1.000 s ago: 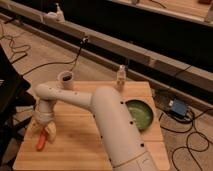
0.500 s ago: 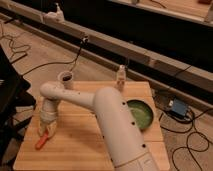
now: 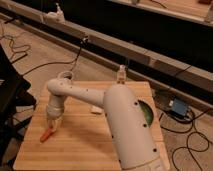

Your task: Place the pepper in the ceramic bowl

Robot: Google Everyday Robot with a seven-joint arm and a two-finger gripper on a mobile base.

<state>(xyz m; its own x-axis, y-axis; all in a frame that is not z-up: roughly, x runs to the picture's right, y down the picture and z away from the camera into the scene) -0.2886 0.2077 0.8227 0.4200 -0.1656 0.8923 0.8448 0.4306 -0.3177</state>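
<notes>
The pepper (image 3: 46, 135), small and orange-red, lies on the wooden table (image 3: 75, 150) near its left edge. My gripper (image 3: 53, 125) points down and grips the pepper at its right end. The ceramic bowl (image 3: 146, 113), dark green, sits at the table's right side; my white arm (image 3: 125, 125) hides most of it.
A small white mug (image 3: 65, 76) stands at the table's back left corner. A flat white block (image 3: 96, 108) lies mid-table beside the arm. A small white bottle (image 3: 121, 73) stands at the back edge. Cables and a blue box (image 3: 177, 107) lie on the floor around.
The gripper has drifted slightly right and has closed on the pepper. The pepper still lies on the table.
</notes>
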